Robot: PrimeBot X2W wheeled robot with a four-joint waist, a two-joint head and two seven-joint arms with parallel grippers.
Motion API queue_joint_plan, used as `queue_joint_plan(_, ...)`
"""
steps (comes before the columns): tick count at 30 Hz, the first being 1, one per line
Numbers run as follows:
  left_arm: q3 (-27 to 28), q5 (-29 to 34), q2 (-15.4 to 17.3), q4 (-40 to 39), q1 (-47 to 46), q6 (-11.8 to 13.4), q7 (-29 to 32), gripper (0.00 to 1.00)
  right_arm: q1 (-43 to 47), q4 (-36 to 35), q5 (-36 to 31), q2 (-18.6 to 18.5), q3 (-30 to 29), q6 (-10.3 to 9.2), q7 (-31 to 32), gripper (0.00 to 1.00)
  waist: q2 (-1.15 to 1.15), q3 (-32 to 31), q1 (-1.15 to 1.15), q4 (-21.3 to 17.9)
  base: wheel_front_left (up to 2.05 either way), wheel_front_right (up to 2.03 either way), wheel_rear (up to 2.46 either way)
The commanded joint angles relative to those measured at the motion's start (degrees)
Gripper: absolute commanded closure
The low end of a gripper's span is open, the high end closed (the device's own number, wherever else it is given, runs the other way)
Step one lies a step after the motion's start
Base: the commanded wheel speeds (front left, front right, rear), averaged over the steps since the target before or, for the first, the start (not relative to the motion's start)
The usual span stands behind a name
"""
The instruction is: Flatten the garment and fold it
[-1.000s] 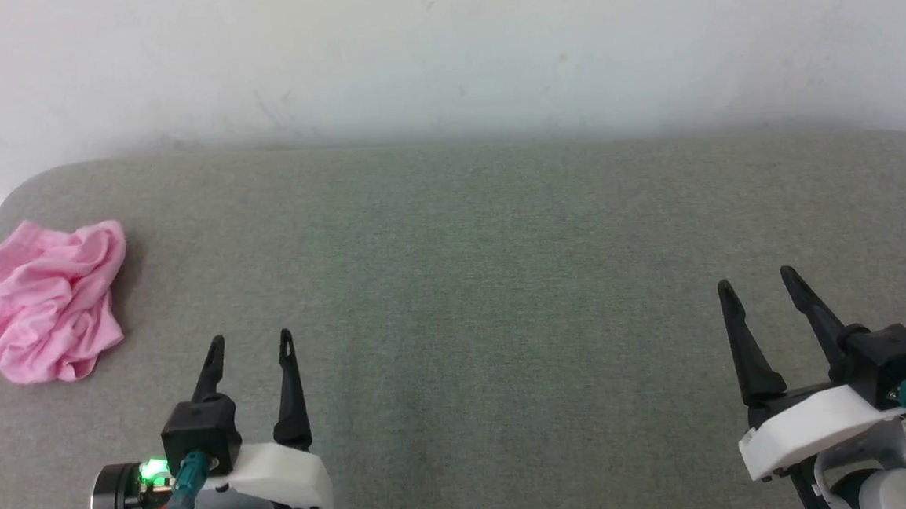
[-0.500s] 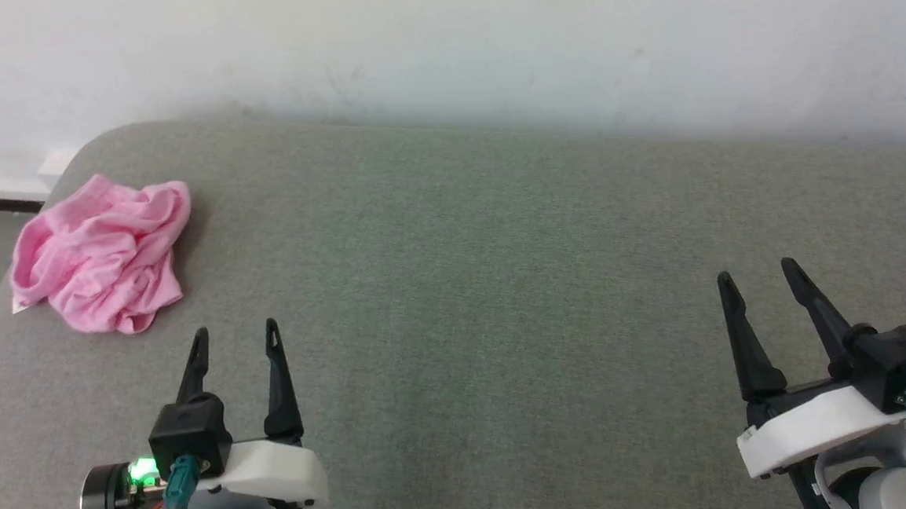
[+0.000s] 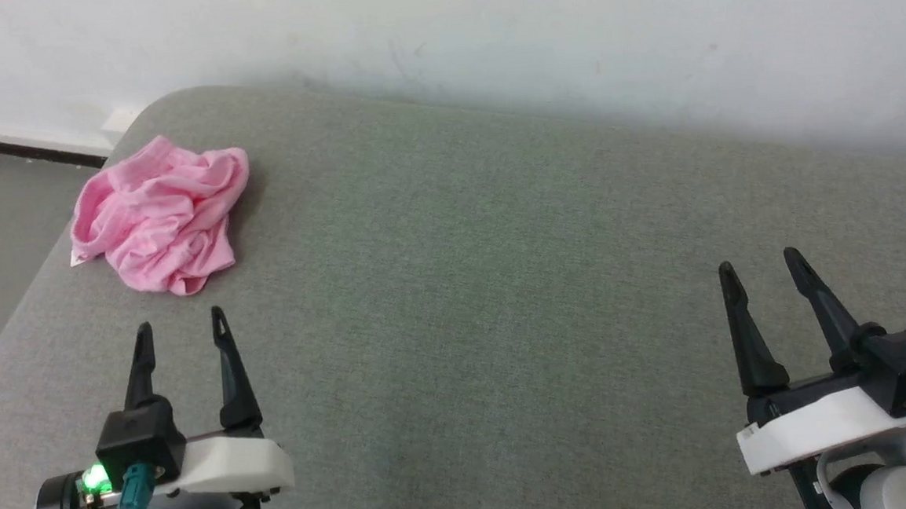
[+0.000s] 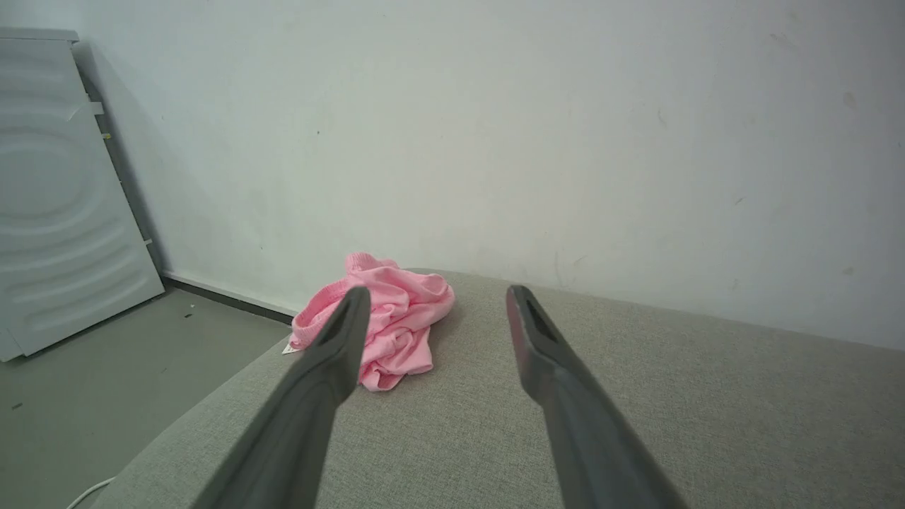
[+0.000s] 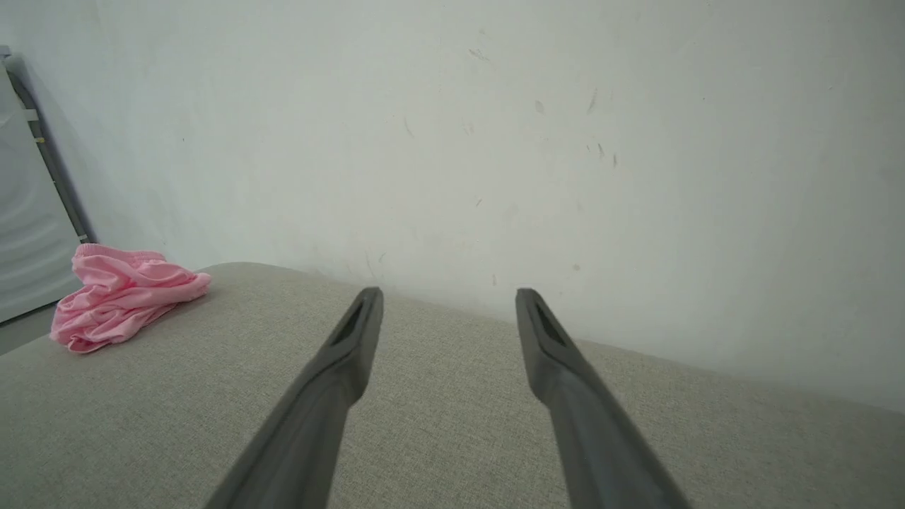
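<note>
Nothing is done yet: the garment (image 3: 159,213) is seen crumpled near the worktop's (image 3: 463,285) left corner, and the left gripper (image 3: 180,334) and right gripper (image 3: 760,263) are held with jaws released, empty.

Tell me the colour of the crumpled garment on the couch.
Light pink garment, plain with no pattern; the head view shows it best.

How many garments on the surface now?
1. The pink garment lies crumpled at the far left corner of the grey cushion, just beyond the left gripper. Folds may hide more.
</note>
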Motion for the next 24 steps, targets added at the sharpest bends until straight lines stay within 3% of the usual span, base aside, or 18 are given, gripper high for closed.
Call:
queue_joint_plan(1,0.4,-0.1,-0.2,-0.5,-0.7,0.5,-0.5,0.00,0.4,-0.6,0.4,0.1,-0.1,-0.06,-0.5,0.00,0.00,0.4,0.00,0.5,0.00,0.00,0.00)
queue_joint_plan(13,7.4,-2.8,0.4,1.5,-6.7,-2.0,-2.0,0.00,-0.7,-2.5,-0.4,0.1,-0.1,-0.07,-1.9,0.00,0.00,4.2,0.00,2.7,0.00,0.00,0.00)
queue_joint_plan(24,13.1,-4.3,5.7,13.9,-21.2,-7.2,-3.3,0.00,-4.4,-5.6,-2.7,-2.6,0.8,-0.08,-3.2,0.00,0.00,11.9,0.00,3.9,0.00,0.00,0.00)
